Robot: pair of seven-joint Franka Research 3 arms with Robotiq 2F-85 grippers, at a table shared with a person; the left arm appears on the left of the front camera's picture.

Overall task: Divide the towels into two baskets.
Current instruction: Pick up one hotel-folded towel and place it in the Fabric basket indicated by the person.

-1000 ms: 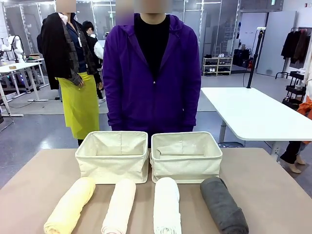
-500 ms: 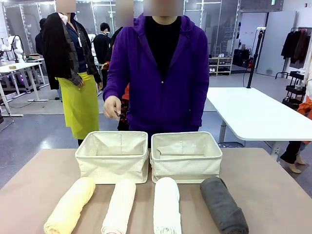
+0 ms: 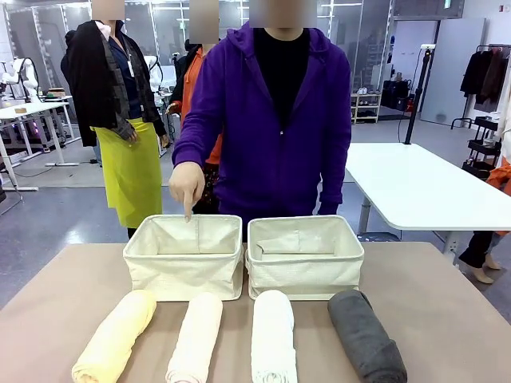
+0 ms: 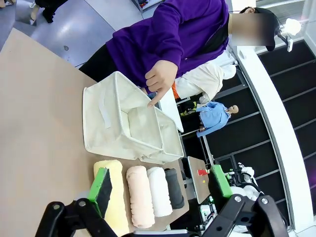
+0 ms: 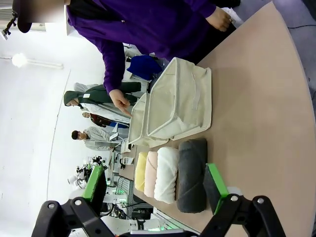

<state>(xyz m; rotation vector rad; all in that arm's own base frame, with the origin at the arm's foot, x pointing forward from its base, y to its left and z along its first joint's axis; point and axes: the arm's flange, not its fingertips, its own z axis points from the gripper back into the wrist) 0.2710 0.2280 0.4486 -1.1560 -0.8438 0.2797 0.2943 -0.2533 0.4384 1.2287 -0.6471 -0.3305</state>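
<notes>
A person's hand point(image 3: 186, 185) points into the left basket point(image 3: 184, 275). We see the left gripper point(image 4: 160, 183) and right gripper point(image 5: 155, 182) spread wide, empty.

Four rolled towels point(image 3: 273, 335), two baskets point(image 3: 185, 271) — behind

Towels: four lying rolled, namely pale yellow towel point(image 3: 116, 335), cream towel point(image 3: 196, 337), white towel point(image 3: 273, 335), charcoal grey towel point(image 3: 366, 333)
Baskets: two standing, namely left basket point(image 3: 184, 263), right basket point(image 3: 305, 267)
Person's pointing hand point(image 3: 186, 183): one

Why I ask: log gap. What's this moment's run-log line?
towels: four on table; baskets: empty; person's hand: pointing into left basket; left gripper, right gripper: open
</notes>
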